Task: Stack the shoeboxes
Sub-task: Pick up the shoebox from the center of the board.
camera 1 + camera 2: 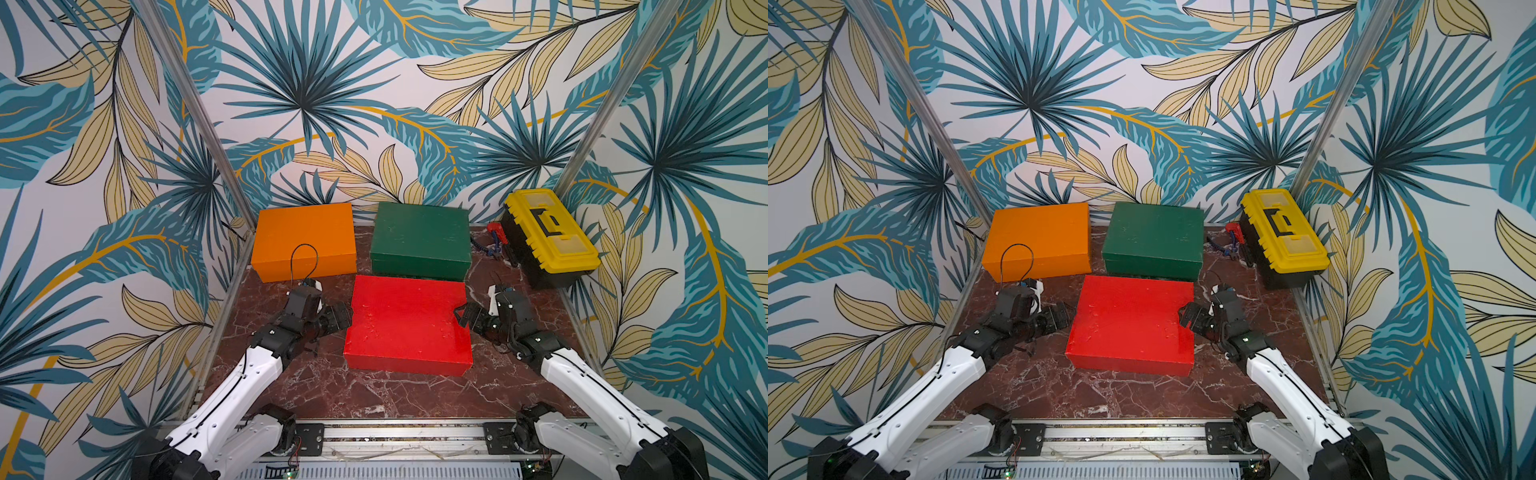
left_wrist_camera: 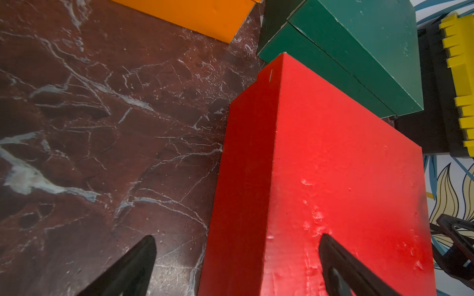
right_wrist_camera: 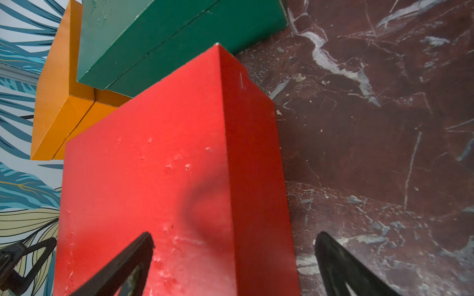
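Marble tabletop [image 1: 291,386]: spread fingers [image 2: 130,269] seemingly straddle red shoebox [image 1: 407,324].

Both arms extended and angled inward
The left end effector [image 1: 347,317] and right end effector [image 1: 462,317] are held spread wide.

The left arm [image 1: 262,370] and the right arm [image 1: 582,382] wore glossy white shells on their long links, with matte black joints between. A thin black cable [image 1: 232,386] ran along each white shell, and a black wire loop [image 1: 304,259] stood above the left wrist. A small white mark [image 1: 272,331] sat on a black joint of each arm. The left end effector [image 2: 238,236] and the right end effector [image 3: 234,234] had black, tapering triangular fingers [image 2: 133,266]. Black screwed plates [image 1: 309,438] anchored both bases to a silver rail [image 1: 399,434].
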